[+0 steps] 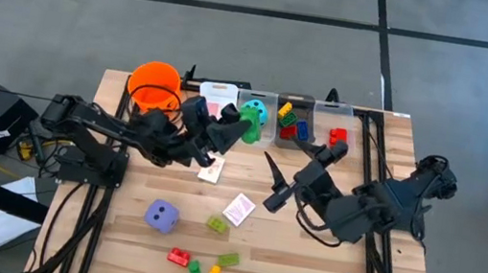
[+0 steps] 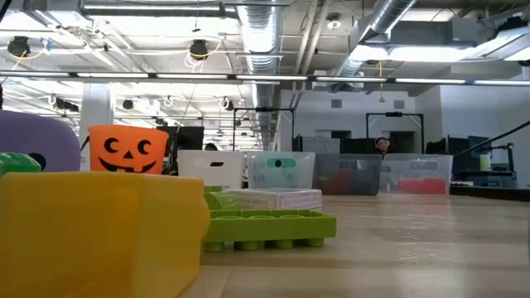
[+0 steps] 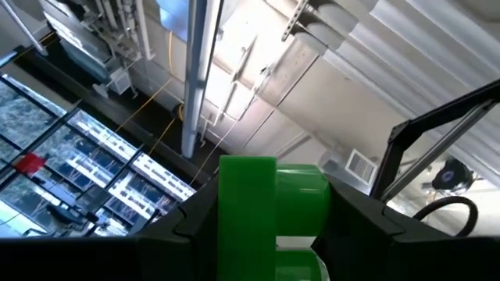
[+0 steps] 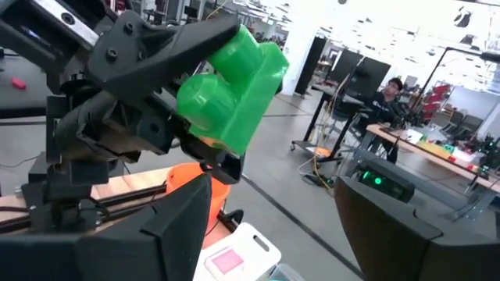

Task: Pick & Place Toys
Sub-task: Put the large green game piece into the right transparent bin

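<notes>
My left gripper [image 1: 241, 132] is raised over the near side of the row of bins, shut on a bright green brick [image 4: 230, 86]. The same brick [image 3: 269, 211] fills the gap between the fingers in the left wrist view. My right gripper [image 1: 274, 182] hovers open over the table's middle, facing the left gripper, with nothing between its fingers [image 4: 180, 226]. A purple die [image 1: 162, 214], two pink-backed cards [image 1: 238, 208] and several loose bricks [image 1: 209, 272] lie on the near part of the table. A teal die [image 1: 254, 111] sits in a clear bin. My left gripper pinches the green brick between its two fingers, one finger [image 4: 183, 39] along one side and the other [image 4: 211, 156] on the opposite side [image 3: 234, 226]. The fingers slant upward. The brick is lifted clear of the table and the bins, tilted.
An orange pumpkin bucket [image 1: 155, 84] stands at the far left. Beside it are a white bin [image 1: 216, 94] and clear bins holding bricks [image 1: 293, 122] and red pieces [image 1: 337, 134]. A person [image 4: 387, 90] sits in the room beyond the table.
</notes>
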Motion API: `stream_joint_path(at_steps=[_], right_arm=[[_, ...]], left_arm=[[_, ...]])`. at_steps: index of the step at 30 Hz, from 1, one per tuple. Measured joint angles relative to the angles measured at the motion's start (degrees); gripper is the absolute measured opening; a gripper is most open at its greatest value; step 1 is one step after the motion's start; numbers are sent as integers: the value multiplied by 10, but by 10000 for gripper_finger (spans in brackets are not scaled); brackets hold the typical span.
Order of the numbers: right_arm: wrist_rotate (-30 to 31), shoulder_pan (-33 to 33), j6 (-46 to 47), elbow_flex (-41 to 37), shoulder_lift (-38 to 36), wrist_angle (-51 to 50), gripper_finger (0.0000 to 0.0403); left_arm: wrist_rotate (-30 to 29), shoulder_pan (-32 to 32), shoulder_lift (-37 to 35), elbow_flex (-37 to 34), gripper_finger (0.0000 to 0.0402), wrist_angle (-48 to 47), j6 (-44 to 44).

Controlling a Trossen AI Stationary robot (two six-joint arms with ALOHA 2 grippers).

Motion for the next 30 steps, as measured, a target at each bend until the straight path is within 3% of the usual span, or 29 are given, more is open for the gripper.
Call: stream_joint_path(at_steps=[14, 20, 30], right_arm=[[-47, -7, -54, 0, 0, 57, 265], [-107, -15, -102, 0, 1, 100, 265], [-167, -42, -103, 0, 0, 98, 265]], left_arm=[[-5, 0, 19, 33, 168, -12, -1], [-6, 0, 19, 33, 168, -12, -5], [-7, -1, 19, 33, 168, -16, -14]])
